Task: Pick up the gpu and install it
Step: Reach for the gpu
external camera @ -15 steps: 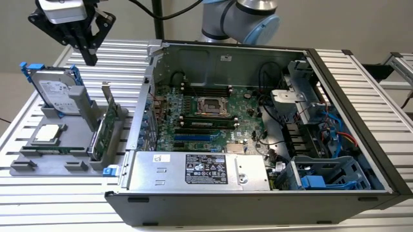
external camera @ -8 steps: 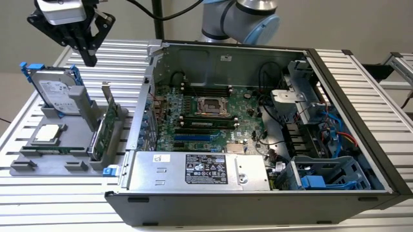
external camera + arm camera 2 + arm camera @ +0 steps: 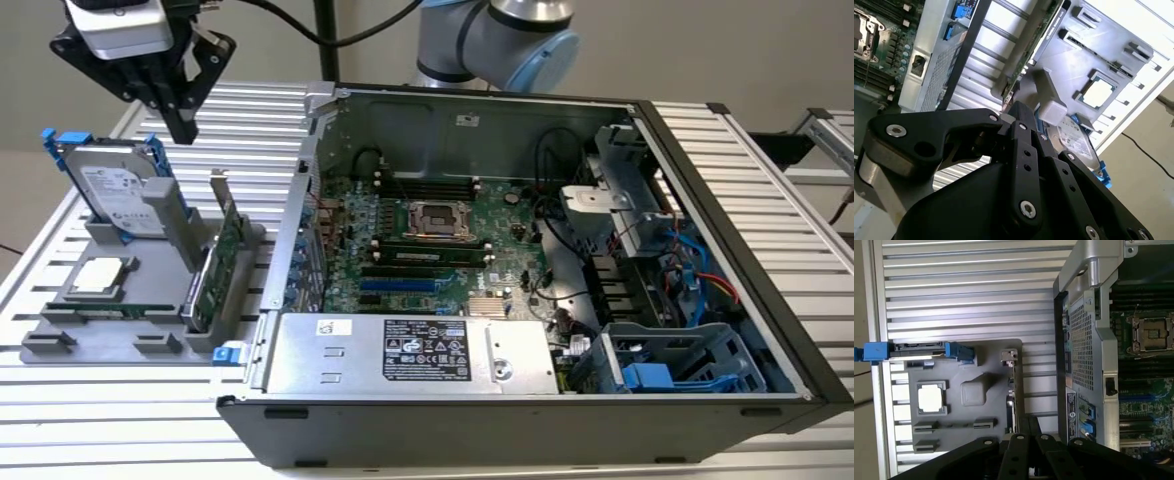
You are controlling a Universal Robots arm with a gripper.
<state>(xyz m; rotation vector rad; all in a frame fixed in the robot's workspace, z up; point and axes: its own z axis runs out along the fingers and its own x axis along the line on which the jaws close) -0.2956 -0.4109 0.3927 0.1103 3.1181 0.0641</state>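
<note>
The gpu (image 3: 211, 272) is a thin green card with a silver bracket at its far end. It stands on edge in a slot of the grey holder tray (image 3: 80, 345), at the exterior view's left beside the open computer case (image 3: 287, 250). My gripper (image 3: 180, 118) hangs well above the tray's far end, between the hard drive and the gpu's bracket, its black fingers together and holding nothing. In the first wrist view the gpu (image 3: 1011, 402) runs edge-on straight ahead of the gripper (image 3: 1026, 424). The second wrist view has the gpu (image 3: 1026, 62) beyond the gripper (image 3: 1016, 114).
The tray also holds a silver hard drive with blue rails (image 3: 118, 190), a square processor (image 3: 104, 278) and a narrow memory stick (image 3: 114, 310). Inside the case lie the motherboard (image 3: 427, 250), a power supply (image 3: 400, 350) and cables at the right. A ribbed metal table (image 3: 80, 420) is underneath.
</note>
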